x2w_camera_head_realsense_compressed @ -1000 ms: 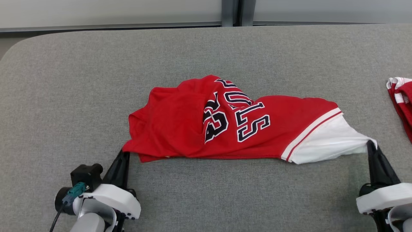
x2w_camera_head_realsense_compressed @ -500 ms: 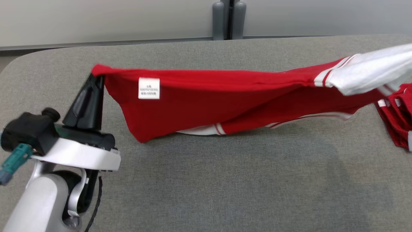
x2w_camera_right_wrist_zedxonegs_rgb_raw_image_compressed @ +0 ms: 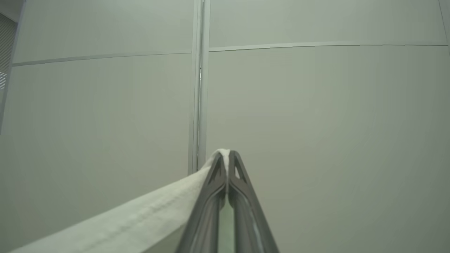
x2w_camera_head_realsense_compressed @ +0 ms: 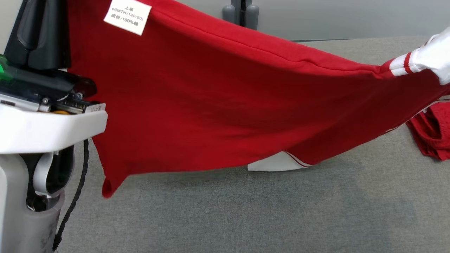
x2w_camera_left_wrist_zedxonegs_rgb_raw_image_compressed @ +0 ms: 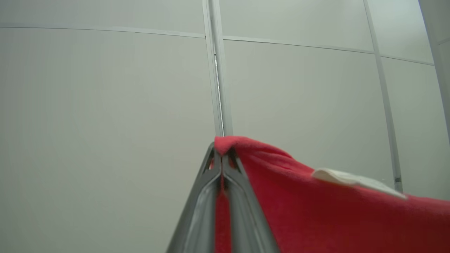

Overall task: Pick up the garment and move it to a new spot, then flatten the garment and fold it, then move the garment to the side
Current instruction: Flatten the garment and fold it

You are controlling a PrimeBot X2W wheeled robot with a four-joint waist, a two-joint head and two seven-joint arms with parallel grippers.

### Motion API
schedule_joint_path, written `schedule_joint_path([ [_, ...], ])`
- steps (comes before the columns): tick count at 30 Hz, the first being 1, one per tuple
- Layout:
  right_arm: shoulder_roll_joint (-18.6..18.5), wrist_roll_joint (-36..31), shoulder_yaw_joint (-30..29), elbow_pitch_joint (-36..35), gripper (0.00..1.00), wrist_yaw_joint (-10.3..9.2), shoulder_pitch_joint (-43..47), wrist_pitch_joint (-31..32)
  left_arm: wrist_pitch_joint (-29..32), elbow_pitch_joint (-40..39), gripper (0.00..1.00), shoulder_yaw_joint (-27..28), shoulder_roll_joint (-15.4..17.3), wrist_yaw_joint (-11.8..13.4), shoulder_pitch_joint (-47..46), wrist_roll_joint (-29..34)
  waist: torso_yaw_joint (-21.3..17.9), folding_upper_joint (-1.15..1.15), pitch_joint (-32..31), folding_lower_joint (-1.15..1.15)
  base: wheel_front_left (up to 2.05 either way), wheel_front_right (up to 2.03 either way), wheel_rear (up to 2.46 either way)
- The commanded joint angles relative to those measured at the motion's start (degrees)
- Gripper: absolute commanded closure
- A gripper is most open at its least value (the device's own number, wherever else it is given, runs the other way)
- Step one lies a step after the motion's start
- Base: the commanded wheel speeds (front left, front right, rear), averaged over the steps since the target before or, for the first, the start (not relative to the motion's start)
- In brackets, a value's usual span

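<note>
The garment (x2w_camera_head_realsense_compressed: 218,102), a red shirt with white sleeves, hangs stretched in the air between my two grippers. A white care label (x2w_camera_head_realsense_compressed: 127,15) faces the head camera near its upper left corner. My left gripper (x2w_camera_left_wrist_zedxonegs_rgb_raw_image_compressed: 222,154) is shut on a red corner of the garment (x2w_camera_left_wrist_zedxonegs_rgb_raw_image_compressed: 316,211), and its dark fingers (x2w_camera_head_realsense_compressed: 42,31) stand at the top left of the head view. My right gripper (x2w_camera_right_wrist_zedxonegs_rgb_raw_image_compressed: 227,156) is shut on the edge of a white sleeve (x2w_camera_right_wrist_zedxonegs_rgb_raw_image_compressed: 140,218); that sleeve (x2w_camera_head_realsense_compressed: 430,58) runs off the head view's right edge. A lower white sleeve (x2w_camera_head_realsense_compressed: 274,164) reaches down to the table.
The grey fabric-covered table (x2w_camera_head_realsense_compressed: 246,218) lies under the garment. Another red and white piece of clothing (x2w_camera_head_realsense_compressed: 430,135) lies at the table's right edge. A pale panelled wall (x2w_camera_left_wrist_zedxonegs_rgb_raw_image_compressed: 105,105) with a vertical post (x2w_camera_head_realsense_compressed: 242,14) stands behind the table.
Both grippers have risen with the garment, which went from a crumpled heap on the table to hanging spread in the air. The head camera has also tilted up.
</note>
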Motion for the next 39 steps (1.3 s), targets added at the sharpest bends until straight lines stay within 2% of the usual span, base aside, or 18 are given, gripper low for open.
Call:
schedule_joint_path([
  [1,-0.3,0.4,0.3,0.5,1.00,0.00,-1.2,0.4,0.0,0.7,1.00,0.1,-0.4,0.1,-1.6,-0.5,-0.1,0.00,1.0,0.00,0.00,0.00,0.00],
  [5,-0.9,1.6,1.3,2.4,1.00,0.00,-5.5,1.3,-0.4,3.6,1.00,0.0,-1.0,-0.7,-5.6,-1.4,0.1,0.00,4.4,0.00,0.00,0.00,0.00],
  [10,-3.0,3.4,4.1,7.7,1.00,0.00,-16.7,2.4,-2.0,11.7,1.00,0.5,-2.5,-2.5,-15.2,-2.8,0.4,0.00,10.4,0.00,0.00,0.00,0.00],
  [17,-3.9,4.8,10.7,21.9,1.00,0.00,-37.8,0.5,-7.7,28.4,1.00,1.0,-4.4,-5.0,-31.8,-2.5,0.5,0.00,15.8,0.00,0.00,0.00,0.00],
  [18,-3.9,4.8,10.7,21.9,1.00,0.00,-37.8,0.5,-7.7,28.4,1.00,1.0,-4.4,-5.0,-31.8,-2.5,0.5,0.00,15.8,0.00,0.00,0.00,0.00],
  [19,-3.3,5.0,12.6,26.9,1.00,0.00,-43.5,-1.5,-9.8,33.7,1.00,1.4,-5.0,-5.6,-36.2,-2.4,0.3,0.00,16.3,0.00,0.00,0.00,0.00],
  [20,-3.3,5.0,12.6,26.9,1.00,0.00,-43.5,-1.5,-9.8,33.7,1.00,1.4,-5.0,-5.6,-36.2,-2.4,0.3,0.00,16.3,0.00,0.00,0.00,0.00],
  [25,-0.6,4.9,17.9,40.6,1.00,0.00,-54.9,-7.3,-14.0,47.2,1.00,1.4,-6.1,-6.8,-44.8,-2.1,-0.5,0.00,16.2,0.00,0.00,0.00,0.00],
  [31,2.9,6.0,23.5,60.1,1.00,0.00,-59.8,-10.8,-15.7,64.5,1.00,-0.8,-8.4,-9.0,-48.3,-1.8,-1.0,0.00,15.4,0.00,0.00,0.00,0.00],
  [35,5.4,7.9,27.7,70.9,1.00,0.00,-58.3,-10.9,-16.2,75.6,1.00,-2.0,-10.4,-10.7,-47.0,-2.5,-1.4,0.00,15.6,0.00,0.00,0.00,0.00],
  [39,7.5,10.4,30.7,78.5,1.00,0.00,-55.4,-11.3,-16.4,85.1,1.00,-2.4,-12.7,-12.2,-44.1,-3.9,-1.6,0.00,15.7,0.00,0.00,0.00,0.00],
])
